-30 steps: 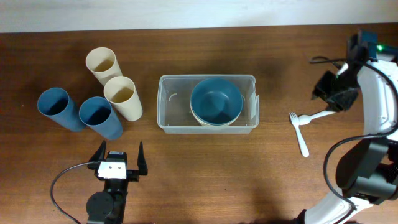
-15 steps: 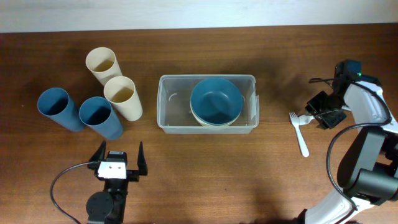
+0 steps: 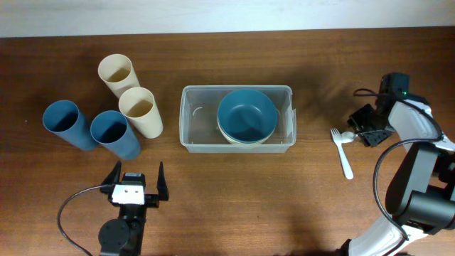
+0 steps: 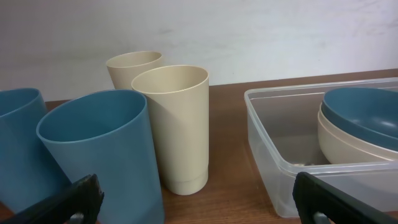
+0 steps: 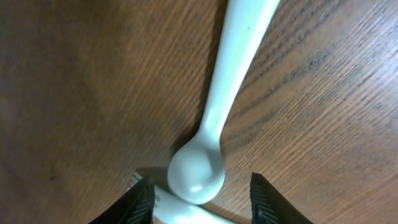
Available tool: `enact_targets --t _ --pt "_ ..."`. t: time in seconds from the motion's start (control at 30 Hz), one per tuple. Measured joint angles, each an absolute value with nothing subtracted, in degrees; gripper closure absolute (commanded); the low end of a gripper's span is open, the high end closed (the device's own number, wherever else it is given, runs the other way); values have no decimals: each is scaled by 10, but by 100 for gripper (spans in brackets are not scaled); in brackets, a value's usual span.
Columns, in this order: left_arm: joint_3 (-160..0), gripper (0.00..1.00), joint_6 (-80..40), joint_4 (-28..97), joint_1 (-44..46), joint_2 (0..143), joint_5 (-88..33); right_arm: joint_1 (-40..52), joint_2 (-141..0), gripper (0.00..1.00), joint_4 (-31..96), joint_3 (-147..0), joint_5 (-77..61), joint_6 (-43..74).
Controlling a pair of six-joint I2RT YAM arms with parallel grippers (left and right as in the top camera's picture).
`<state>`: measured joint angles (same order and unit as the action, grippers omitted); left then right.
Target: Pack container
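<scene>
Wooden table (image 3: 227,199) holds the container (image 3: 186,121). My left gripper (image 3: 138,172) gapes wide; my right gripper (image 5: 202,202) stands apart, fingers astride the white spoon (image 5: 239,68).

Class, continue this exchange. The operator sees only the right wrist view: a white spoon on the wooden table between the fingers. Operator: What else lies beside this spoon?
Observer: A white fork lies on the table, its tines next to the head of the spoon.
Operator: Where is the container?
Observer: The clear container sits mid-table, toward the left arm's side, holding a blue bowl nested in a cream bowl.
Operator: Is the left arm busy?
Observer: No; the left fingers stand wide open and empty, pointing at a blue cup.
</scene>
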<state>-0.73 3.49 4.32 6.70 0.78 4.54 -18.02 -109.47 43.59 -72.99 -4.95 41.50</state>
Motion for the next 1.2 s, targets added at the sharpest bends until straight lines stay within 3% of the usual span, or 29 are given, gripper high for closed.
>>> enact_targets --t 0.57,0.87,1.2 --pt "-7 0 35 43 67 8 45 -180 -1105 57 381 -698 -50 423" --pt "-7 0 35 43 67 8 45 -167 -1125 78 364 -711 -41 420" --pt "-7 1 35 43 67 8 45 -135 -1133 80 340 -717 -41 421"
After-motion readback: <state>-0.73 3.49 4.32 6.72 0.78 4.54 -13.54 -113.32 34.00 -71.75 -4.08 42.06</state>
